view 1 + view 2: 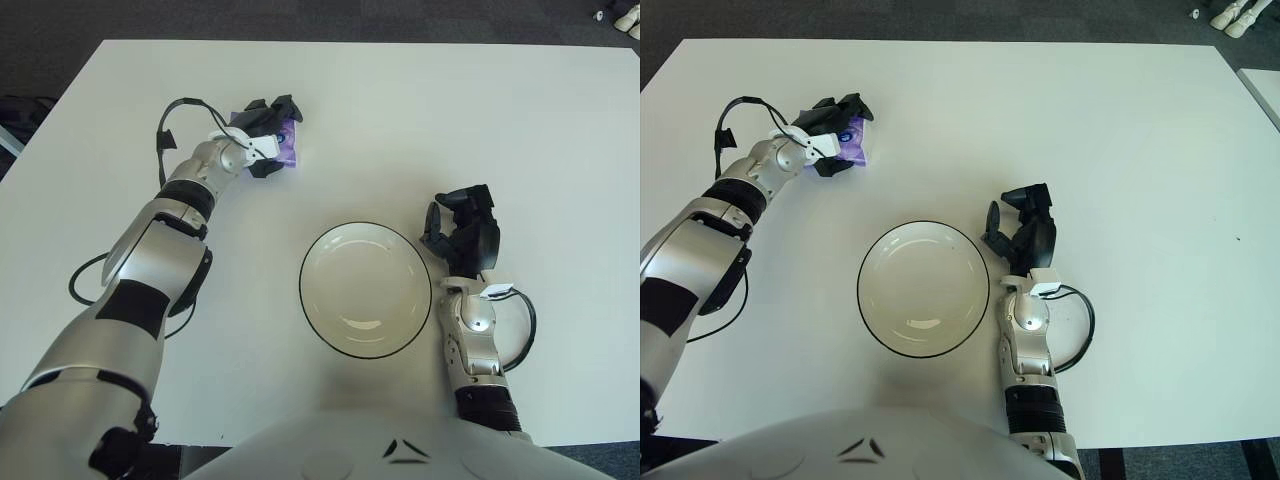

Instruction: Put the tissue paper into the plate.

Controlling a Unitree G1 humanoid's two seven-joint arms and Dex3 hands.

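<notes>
A small purple tissue pack (289, 147) lies on the white table at the far left. My left hand (268, 136) reaches out to it, and its dark fingers are curled over the top and sides of the pack. A white plate (365, 290) with a dark rim sits in the middle of the table, nearer to me, with nothing in it. My right hand (463, 232) shows just to the right of the plate, fingers relaxed and holding nothing.
The white table (560, 150) stretches far to the right and back, with dark floor beyond its edges. A black cable loops beside my right wrist (527, 325). Another cable hangs by my left forearm (76, 285).
</notes>
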